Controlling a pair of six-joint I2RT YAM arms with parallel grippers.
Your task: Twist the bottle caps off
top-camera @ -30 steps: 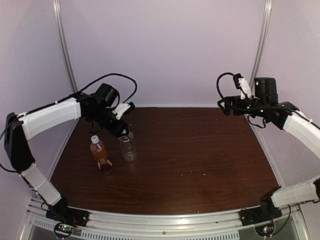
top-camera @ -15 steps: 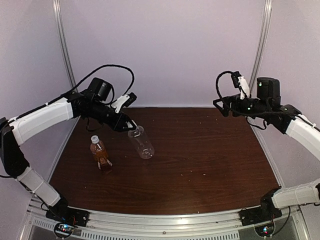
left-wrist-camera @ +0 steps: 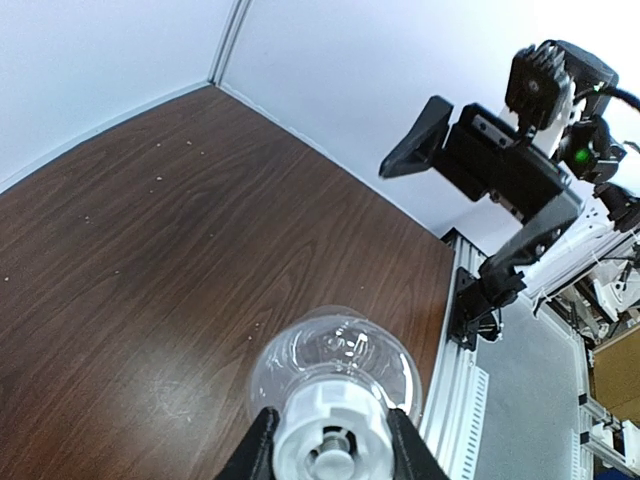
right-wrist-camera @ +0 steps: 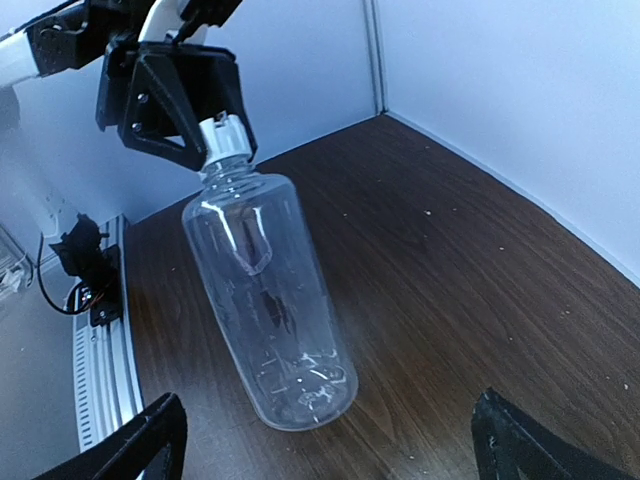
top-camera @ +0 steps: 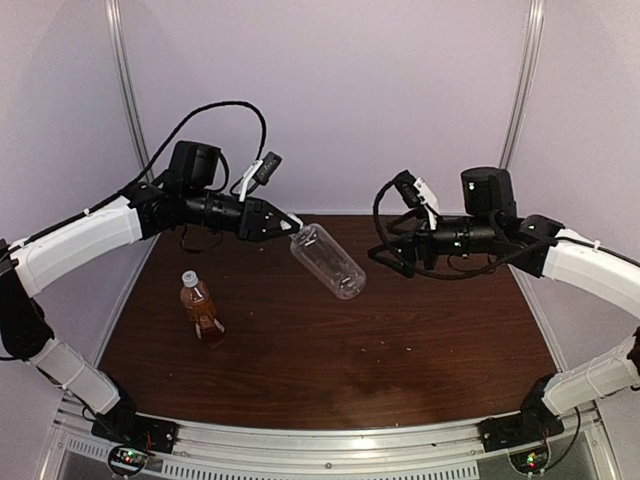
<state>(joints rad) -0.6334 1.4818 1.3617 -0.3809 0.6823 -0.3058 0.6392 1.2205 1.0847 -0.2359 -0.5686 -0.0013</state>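
I am clamping my left claw (top-camera: 293, 228) on the white screw cap (right-wrist-camera: 222, 138) of the airborne clear plastic bottle (top-camera: 332, 264) at twelve o'clock, my right claw (top-camera: 388, 255) gaping at its three o'clock, neither cap off yet, the amber red-labelled bottle (top-camera: 201, 310) standing capped at nine.

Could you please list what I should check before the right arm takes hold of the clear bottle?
1. Left gripper shut on the white cap: ok.
2. Clear bottle lifted off the table, tilted: ok.
3. Right gripper open: ok.
4. Right fingers around the bottle's body: not ok, they stand apart from it.
5. Amber bottle upright, away from both arms: ok.
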